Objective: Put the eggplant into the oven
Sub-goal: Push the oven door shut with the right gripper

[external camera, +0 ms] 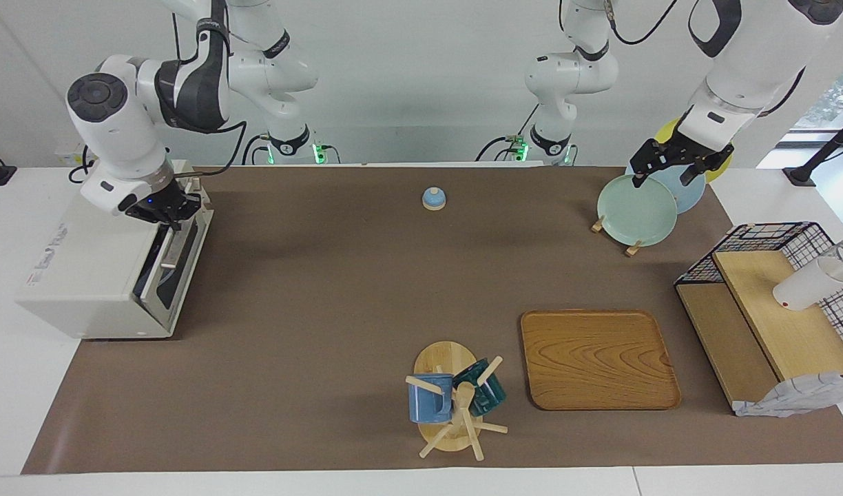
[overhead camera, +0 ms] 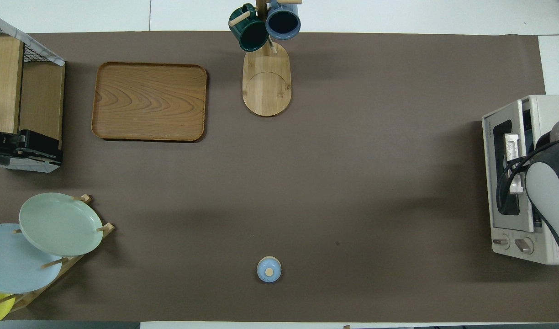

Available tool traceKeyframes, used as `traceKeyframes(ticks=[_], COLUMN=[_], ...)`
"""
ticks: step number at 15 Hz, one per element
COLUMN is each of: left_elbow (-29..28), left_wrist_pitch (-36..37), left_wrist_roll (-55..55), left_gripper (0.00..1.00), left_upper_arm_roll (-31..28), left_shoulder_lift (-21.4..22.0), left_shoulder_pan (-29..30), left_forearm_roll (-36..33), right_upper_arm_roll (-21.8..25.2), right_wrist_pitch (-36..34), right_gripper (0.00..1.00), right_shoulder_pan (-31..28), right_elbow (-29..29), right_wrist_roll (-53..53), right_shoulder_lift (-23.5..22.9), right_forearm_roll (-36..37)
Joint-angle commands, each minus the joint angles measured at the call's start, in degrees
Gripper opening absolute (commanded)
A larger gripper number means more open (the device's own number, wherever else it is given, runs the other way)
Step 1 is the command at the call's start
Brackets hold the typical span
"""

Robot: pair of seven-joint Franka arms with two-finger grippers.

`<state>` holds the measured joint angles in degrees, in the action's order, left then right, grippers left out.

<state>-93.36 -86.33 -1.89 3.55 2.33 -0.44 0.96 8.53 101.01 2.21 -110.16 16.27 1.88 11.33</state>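
Oven (external camera: 98,275) at the facing view's left is topped by the closed right gripper (external camera: 165,212), while the left gripper (external camera: 669,165) is spread wide at upper right

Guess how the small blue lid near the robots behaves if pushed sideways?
The small blue lid sits flat on the brown mat, so it would probably slide, not roll. It looks domed and low, so tipping seems unlikely. Probably ceramic, so possibly chippable; its knob is a small grasp point.
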Motion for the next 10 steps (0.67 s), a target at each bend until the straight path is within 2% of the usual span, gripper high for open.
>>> traceKeyframes(ticks=[1,3,6,7,8,9,10], left_elbow=[-0.1,-0.1,-0.1,-0.1,-0.1,-0.1,-0.1], left_wrist_pitch=[0.8,0.8,0.8,0.7,0.8,0.8,0.8], left_wrist_roll=[0.2,0.2,0.1,0.2,0.2,0.2,0.2], left_gripper=[1.00,1.00,1.00,1.00,1.00,1.00,1.00], left_upper_arm_roll=[0.1,0.1,0.1,0.1,0.1,0.1,0.1], left_shoulder_lift=[0.6,0.6,0.6,0.6,0.6,0.6,0.6], left_shoulder_pan=[0.1,0.0,0.0,0.1,0.1,0.0,0.0], left_forearm_roll=[-1.1,-1.0,-1.1,-1.1,-1.0,-1.0,-1.0], right_upper_arm_roll=[-0.4,-0.4,-0.5,-0.7,-0.8,-0.9,-0.9], right_wrist_pitch=[-2.0,-4.5,-13.9,-16.2,-16.6,-16.3,-16.2], right_gripper=[0.00,0.00,0.01,0.10,0.37,0.82,1.00], right_shoulder_pan=[-0.6,-0.7,-0.3,0.0,0.1,0.0,-0.6], right_elbow=[2.3,5.4,16.3,18.1,18.3,18.1,18.0], right_wrist_roll=[0.8,0.5,0.3,-0.9,-2.4,-3.2,-2.9], right_shoulder_lift=[0.4,-0.7,-4.8,-5.3,-5.3,-5.0,-5.1], right_forearm_roll=[-4.3,-6.0,-7.5,-7.7,-7.6,-7.6,-7.8])
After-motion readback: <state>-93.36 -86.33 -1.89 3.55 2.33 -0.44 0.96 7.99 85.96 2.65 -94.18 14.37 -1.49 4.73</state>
